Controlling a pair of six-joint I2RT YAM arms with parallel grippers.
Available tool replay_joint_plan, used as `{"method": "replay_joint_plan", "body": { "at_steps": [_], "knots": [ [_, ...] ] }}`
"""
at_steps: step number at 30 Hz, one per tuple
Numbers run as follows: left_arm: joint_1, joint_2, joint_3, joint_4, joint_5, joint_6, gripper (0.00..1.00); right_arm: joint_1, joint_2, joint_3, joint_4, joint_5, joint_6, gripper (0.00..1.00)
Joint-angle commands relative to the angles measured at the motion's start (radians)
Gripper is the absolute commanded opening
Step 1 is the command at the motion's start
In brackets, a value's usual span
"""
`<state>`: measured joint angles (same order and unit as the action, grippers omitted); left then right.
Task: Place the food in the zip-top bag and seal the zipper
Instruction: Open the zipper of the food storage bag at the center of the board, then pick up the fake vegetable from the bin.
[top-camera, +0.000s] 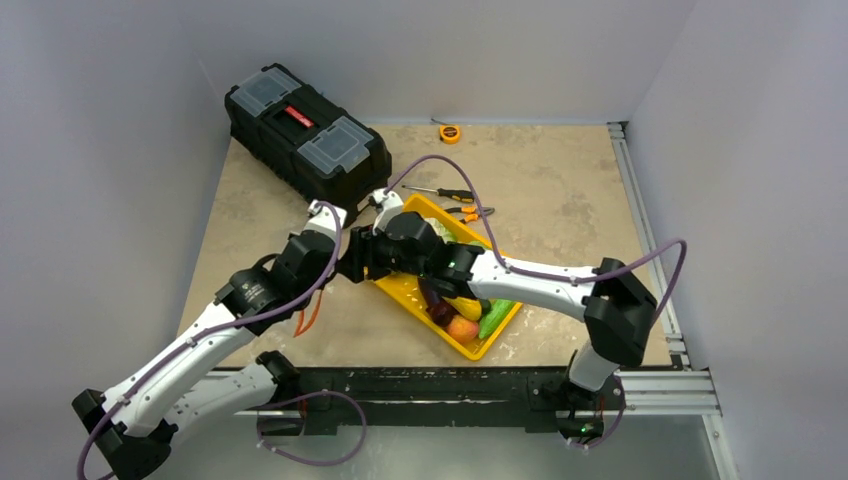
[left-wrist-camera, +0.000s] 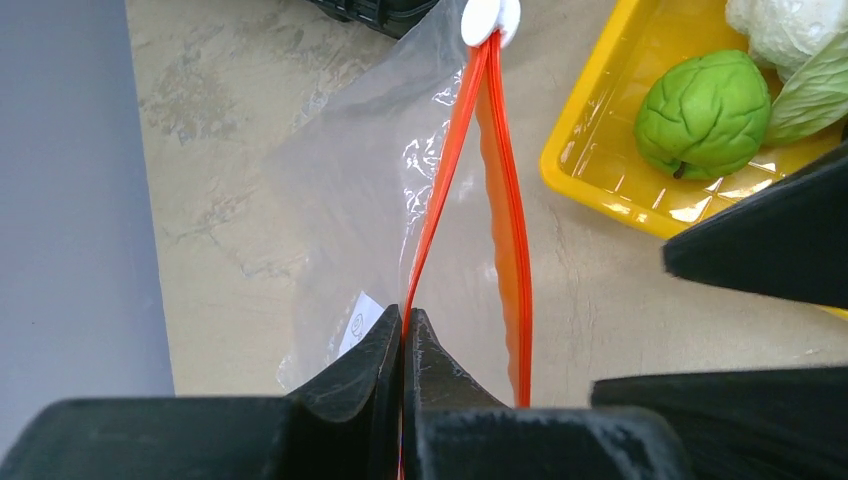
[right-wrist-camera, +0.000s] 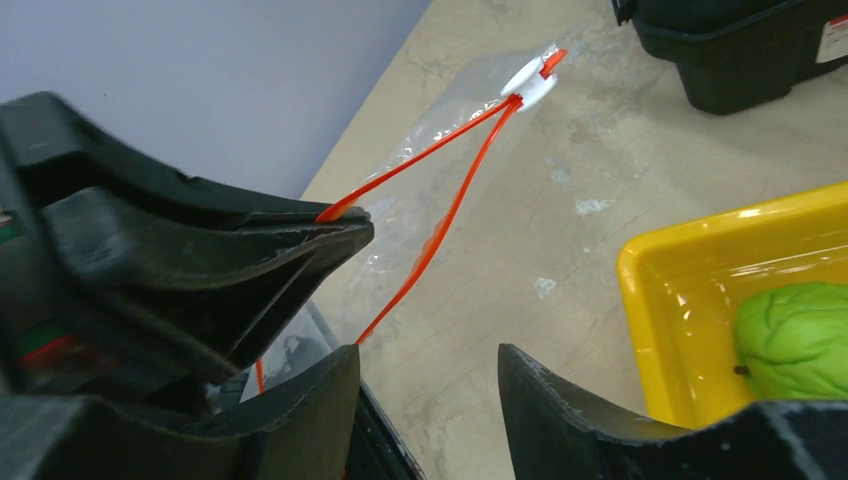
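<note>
The zip-top bag hangs clear and crinkly from my left gripper, left of the yellow tray. Its zipper is parted into two red-orange strips that meet at a white slider. My left gripper is shut on the left strip. My right gripper is open right beside it, and the other strip runs down to its left fingertip. The food is in the tray: a green round fruit, cauliflower, cabbage, eggplant, yellow squash, peach and cucumber.
A black toolbox stands at the back left, just behind the bag's slider. A screwdriver, pliers and a yellow tape measure lie behind the tray. My right arm crosses over the tray's left end.
</note>
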<state>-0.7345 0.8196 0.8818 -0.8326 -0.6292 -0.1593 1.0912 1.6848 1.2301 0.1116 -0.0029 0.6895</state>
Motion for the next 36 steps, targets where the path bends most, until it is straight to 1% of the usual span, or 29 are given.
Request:
{"method": "replay_joint_plan", "body": {
  "at_steps": [1, 4, 7, 10, 13, 15, 18, 20, 22, 27, 36],
  "knots": [
    [-0.003, 0.009, 0.004, 0.022, -0.015, -0.032, 0.0, -0.013, -0.108, -0.035, -0.043, 0.026, -0.112, 0.55],
    [-0.003, 0.023, 0.007, 0.028, -0.007, -0.033, 0.0, -0.014, -0.162, -0.074, -0.066, 0.062, -0.128, 0.56],
    [-0.003, 0.037, 0.011, 0.032, 0.006, -0.033, 0.0, -0.014, -0.213, -0.1, -0.101, 0.108, -0.151, 0.6],
    [-0.003, 0.043, 0.011, 0.03, 0.01, -0.032, 0.0, -0.022, -0.247, -0.095, -0.218, 0.245, -0.193, 0.63],
    [-0.004, 0.044, 0.013, 0.03, 0.008, -0.03, 0.0, -0.071, -0.271, -0.099, -0.32, 0.355, -0.24, 0.65],
    [-0.003, 0.043, 0.013, 0.03, 0.007, -0.027, 0.0, -0.133, -0.281, -0.101, -0.385, 0.364, -0.258, 0.66],
    [-0.003, 0.043, 0.014, 0.031, 0.011, -0.023, 0.0, -0.231, -0.28, -0.107, -0.445, 0.311, -0.307, 0.66],
    [-0.004, 0.045, 0.017, 0.03, 0.014, -0.02, 0.0, -0.254, -0.255, -0.086, -0.492, 0.309, -0.343, 0.66],
    [-0.003, 0.048, 0.016, 0.03, 0.018, -0.018, 0.0, -0.256, -0.216, -0.055, -0.542, 0.325, -0.371, 0.64],
    [-0.003, 0.049, 0.017, 0.03, 0.02, -0.017, 0.0, -0.256, -0.125, 0.006, -0.626, 0.358, -0.407, 0.51],
    [-0.004, 0.048, 0.016, 0.03, 0.025, -0.014, 0.0, -0.255, -0.065, 0.022, -0.634, 0.335, -0.448, 0.47]
  ]
}}
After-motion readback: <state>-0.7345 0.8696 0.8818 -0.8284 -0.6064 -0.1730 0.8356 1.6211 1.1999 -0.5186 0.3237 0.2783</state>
